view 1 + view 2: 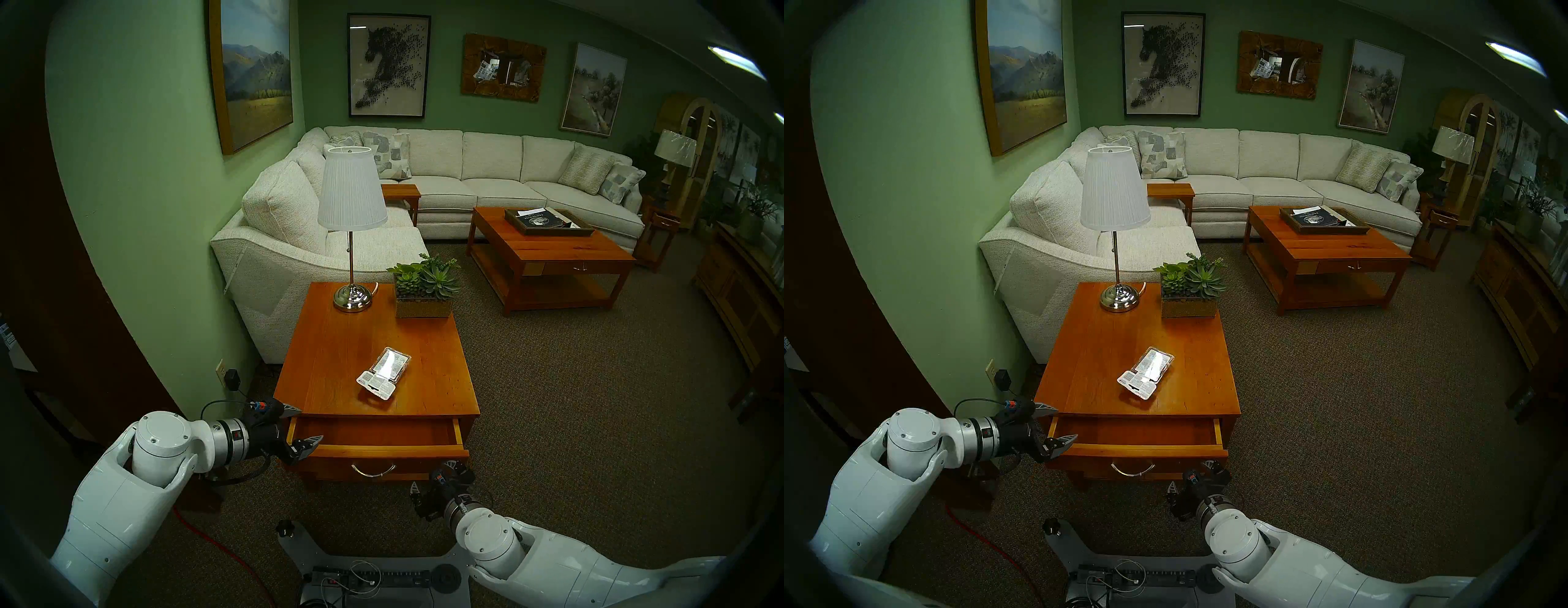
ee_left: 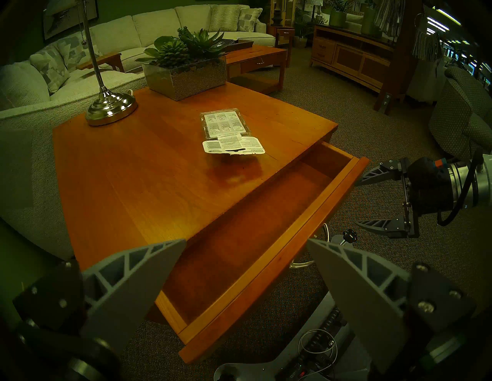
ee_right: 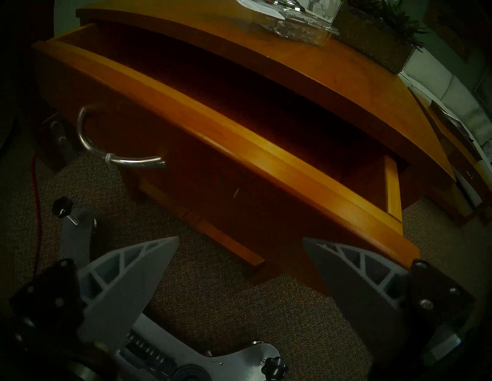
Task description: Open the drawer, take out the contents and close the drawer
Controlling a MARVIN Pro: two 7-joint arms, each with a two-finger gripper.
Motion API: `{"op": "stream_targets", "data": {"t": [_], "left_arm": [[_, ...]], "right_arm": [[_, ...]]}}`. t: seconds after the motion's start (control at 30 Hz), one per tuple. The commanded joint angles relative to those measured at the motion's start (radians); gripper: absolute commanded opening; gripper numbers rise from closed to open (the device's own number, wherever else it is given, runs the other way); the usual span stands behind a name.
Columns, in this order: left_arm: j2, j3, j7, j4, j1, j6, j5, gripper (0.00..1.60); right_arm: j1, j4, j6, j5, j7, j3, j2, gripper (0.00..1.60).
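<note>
The drawer point(image 1: 377, 451) of the orange-brown side table stands pulled out, and its floor point(image 2: 253, 239) shows bare. Its silver bail handle point(image 1: 372, 469) hangs free at the front's centre point(image 3: 117, 159). The contents, clear blister packs with white labels point(image 1: 384, 373), lie overlapping on the tabletop point(image 2: 229, 133). My left gripper point(image 1: 309, 424) is open and empty at the drawer's left end, one finger over the inside corner point(image 2: 246, 240). My right gripper point(image 1: 432, 471) is open and empty, low in front of the drawer's right front corner point(image 3: 241, 239).
A lamp point(image 1: 352, 297) and a succulent planter point(image 1: 424, 297) stand at the back of the tabletop. The white sofa point(image 1: 297, 254) is behind, and a larger coffee table point(image 1: 547, 250) is to the right. A red cable point(image 1: 212, 535) and my base point(image 1: 382, 573) lie on the carpet.
</note>
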Motion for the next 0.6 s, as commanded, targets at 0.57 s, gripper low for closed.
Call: {"op": "stream_targets", "data": {"t": [0.57], "left_arm": [[-0.001,-0.011,0.002,-0.021,-0.017,-0.007,-0.006,1.60]], "right_arm": [[0.217,0.137,-0.046,-0.043,0.064,0.037,-0.150,1.60]]}}
